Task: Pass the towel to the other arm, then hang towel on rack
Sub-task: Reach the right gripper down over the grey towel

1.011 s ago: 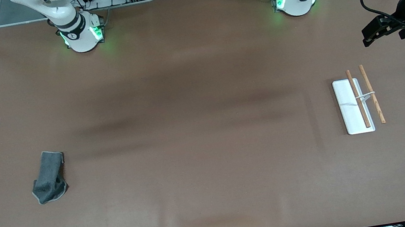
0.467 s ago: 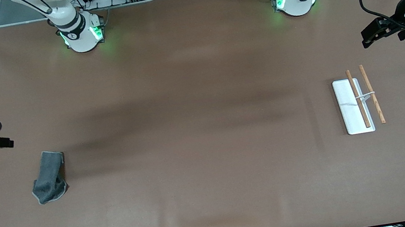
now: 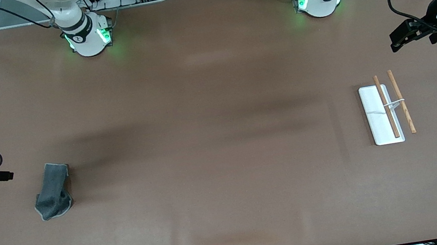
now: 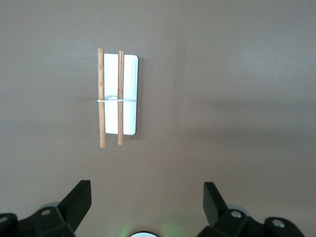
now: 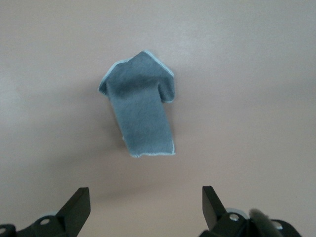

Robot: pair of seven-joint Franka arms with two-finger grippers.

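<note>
Brown mat [image 3: 221, 139]; rumpled soft towel [image 3: 53, 190], two-rod rack [image 3: 388, 112].

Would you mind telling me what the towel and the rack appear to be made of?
The towel looks like soft grey fabric, matte and rumpled, with a pale stitched hem. The rack seems to have a smooth white base, perhaps plastic, two grained wooden rods and a thin wire crosspiece.

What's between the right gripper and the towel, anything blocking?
Nothing visible. The right gripper, open, is up over bare table beside the towel, which lies crumpled alone at the right arm's end of the table.
</note>
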